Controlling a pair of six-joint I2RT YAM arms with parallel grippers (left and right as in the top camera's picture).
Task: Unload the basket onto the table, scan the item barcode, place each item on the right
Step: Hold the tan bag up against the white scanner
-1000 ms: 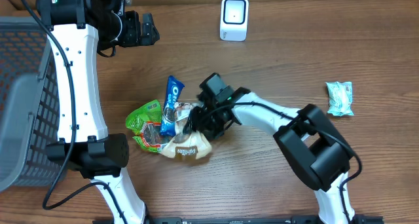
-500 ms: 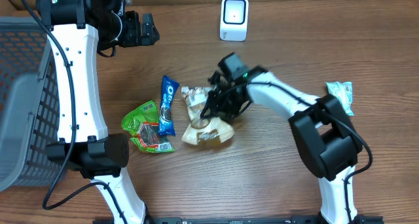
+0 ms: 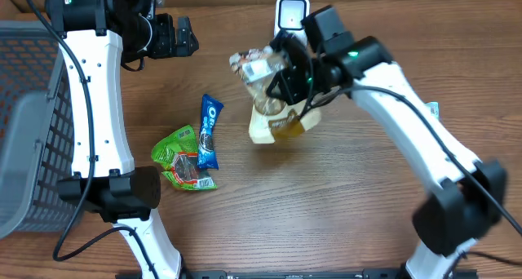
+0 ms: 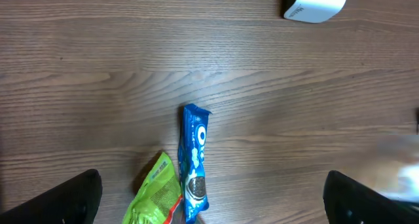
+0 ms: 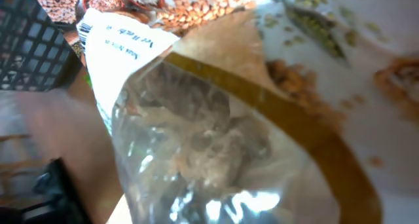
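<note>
Right end effector [image 3: 287, 83] gripping bag [image 3: 276, 122], near scanner [image 3: 292, 16]

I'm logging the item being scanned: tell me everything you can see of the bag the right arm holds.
The bag is a crinkly pouch, clear plastic at one end, tan with a mustard band at the other, printed with pictures of beans and grains, with a white label. The right gripper pinches it; it hangs tilted, close to the white scanner.

The bag [image 3: 272, 108] — clear film with tan printed panels and a white barcode label, seemingly empty — hangs tilted in the right claw [image 3: 295, 77], just in front of the white scanner [image 3: 292, 18], which stands upright on the bench [image 3: 342, 205].
</note>
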